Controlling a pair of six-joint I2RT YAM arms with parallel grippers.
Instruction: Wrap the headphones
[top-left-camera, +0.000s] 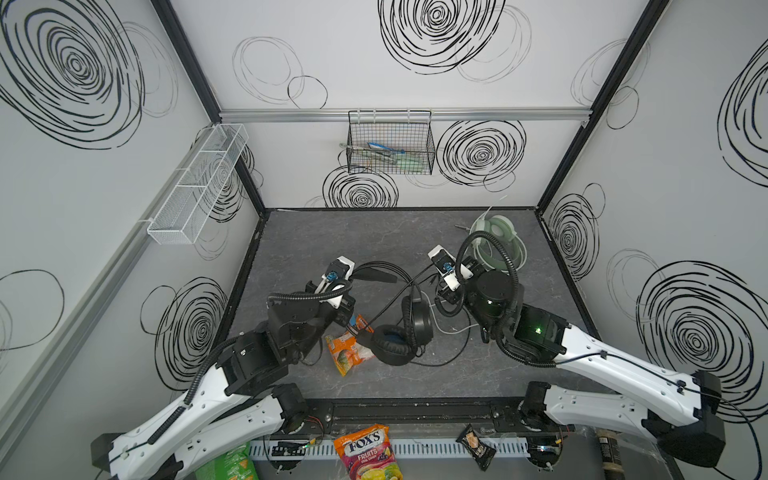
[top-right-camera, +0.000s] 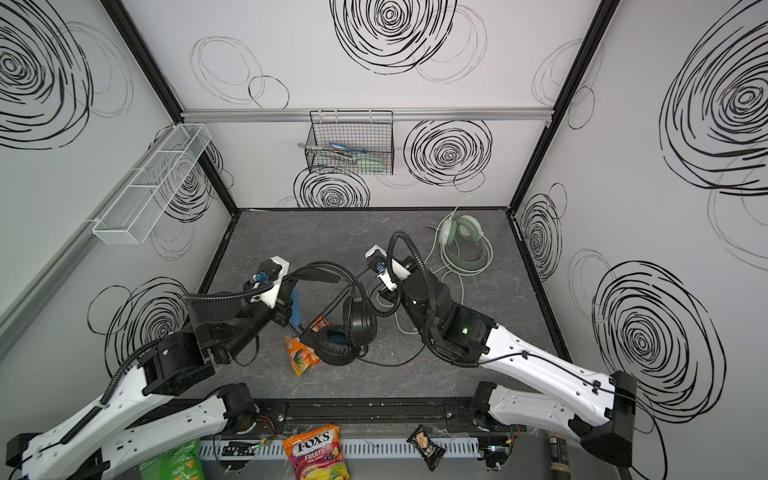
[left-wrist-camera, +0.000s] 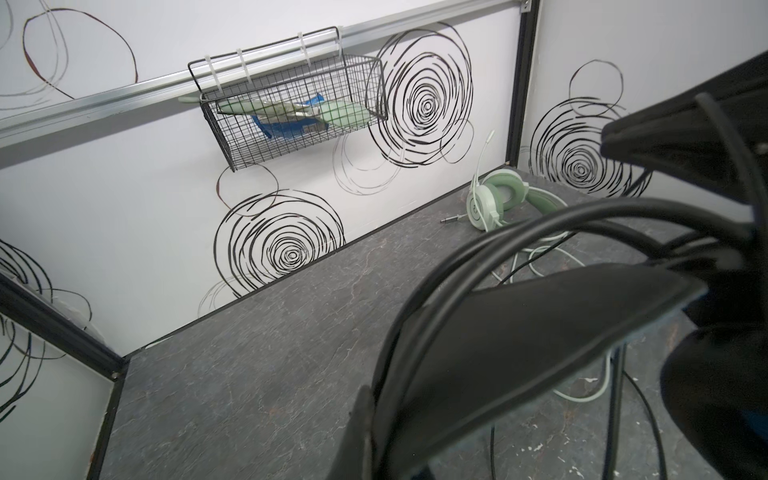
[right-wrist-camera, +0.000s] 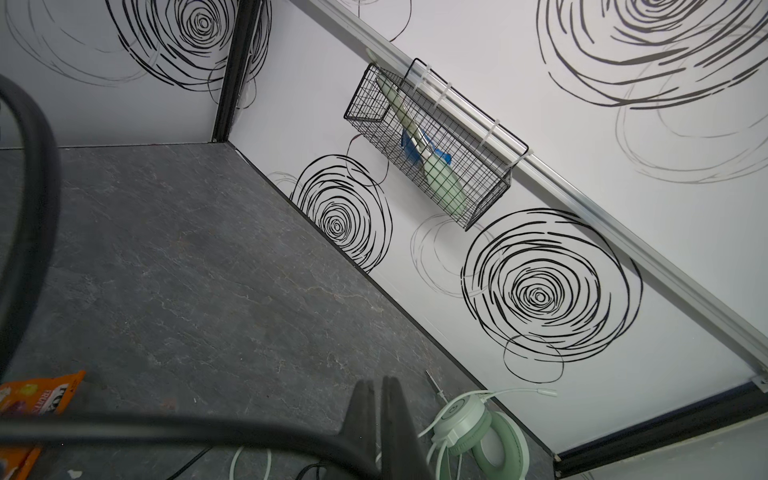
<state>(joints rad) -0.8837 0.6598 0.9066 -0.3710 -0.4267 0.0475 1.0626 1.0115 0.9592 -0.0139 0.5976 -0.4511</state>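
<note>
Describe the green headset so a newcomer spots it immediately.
Find the black wire basket on the back wall. Below and right of it, near the far right corner of the grey table, lies the mint-green headset. Unlike the black headset mid-table, it is pale, with a whitish cable.

I work in a closed test cell of a robot lab. White panel walls (top-left-camera: 415, 95) with drawn black spirals (top-left-camera: 482, 153) surround my grey table (top-left-camera: 332, 241). Black frame posts (top-left-camera: 187, 58) stand in the upper corners, and a wire basket (top-left-camera: 390, 143) hangs from an aluminium rail (top-left-camera: 498, 113) at upper middle.
</note>
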